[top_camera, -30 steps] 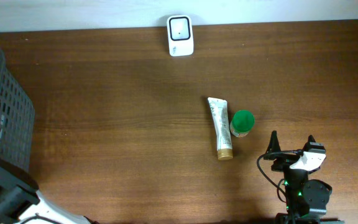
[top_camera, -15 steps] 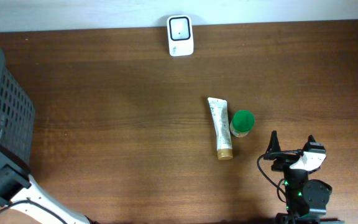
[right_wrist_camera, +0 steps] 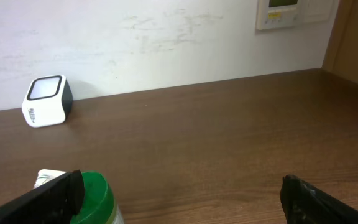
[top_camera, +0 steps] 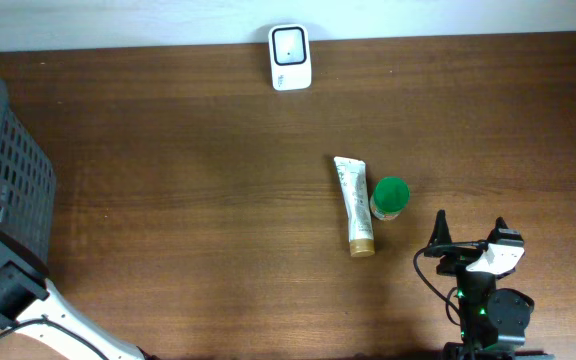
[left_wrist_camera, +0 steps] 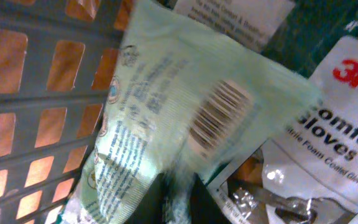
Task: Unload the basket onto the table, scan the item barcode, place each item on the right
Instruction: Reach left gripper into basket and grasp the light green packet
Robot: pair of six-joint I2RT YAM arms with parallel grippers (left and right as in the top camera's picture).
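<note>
In the left wrist view my left gripper (left_wrist_camera: 180, 202) is inside the basket, its dark fingers shut on the lower edge of a pale green packet (left_wrist_camera: 166, 112). The packet's barcode (left_wrist_camera: 219, 115) faces the camera. From overhead only the left arm (top_camera: 3, 290) shows beside the basket (top_camera: 13, 170); its gripper is hidden there. The white scanner (top_camera: 290, 57) stands at the table's far edge and also shows as the scanner (right_wrist_camera: 45, 101) in the right wrist view. My right gripper (top_camera: 470, 225) rests open near the front right, nothing between its fingers (right_wrist_camera: 182, 199).
A white tube (top_camera: 353, 205) and a green-capped bottle (top_camera: 389, 197) lie mid-table, just left of the right gripper; the bottle's cap (right_wrist_camera: 95, 199) sits by its left finger. A 3M gloves pack (left_wrist_camera: 334, 137) and other packets fill the basket, whose grey lattice wall (left_wrist_camera: 42, 106) is at the left.
In the overhead view the left arm's dark body has shifted slightly toward the upper left beside the basket. The right arm, tube, bottle and scanner have not moved.
</note>
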